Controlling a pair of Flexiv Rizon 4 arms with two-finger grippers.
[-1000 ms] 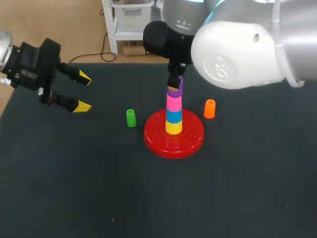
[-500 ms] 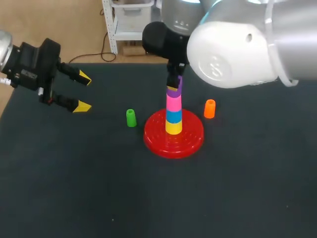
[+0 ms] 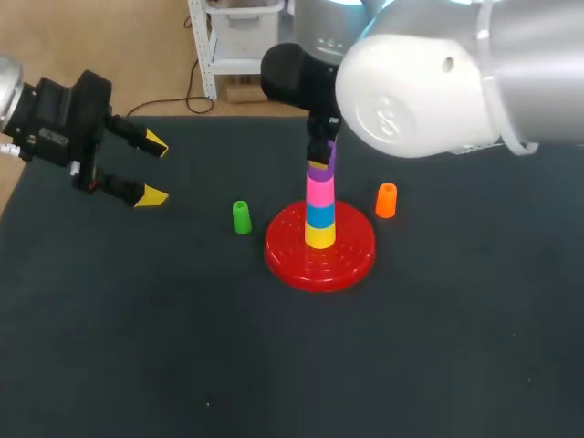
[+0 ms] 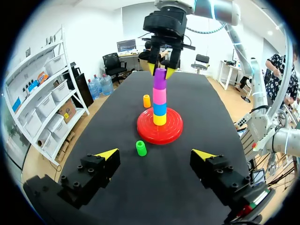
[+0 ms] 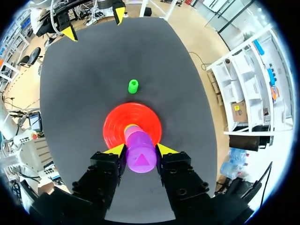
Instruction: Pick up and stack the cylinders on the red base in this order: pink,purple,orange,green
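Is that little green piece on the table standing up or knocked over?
Standing up. The green cylinder rests on its end beside the red base, its hollow top facing up.

Held purple cylinder point(image 4: 160, 78) atop pink cylinder point(image 4: 159, 95)

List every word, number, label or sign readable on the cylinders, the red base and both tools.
No readable words or numbers anywhere.
The purple cylinder: only a triangle shape on its top face.
The green cylinder, orange cylinder, red base: plain.
The left tool, right tool: no print visible.
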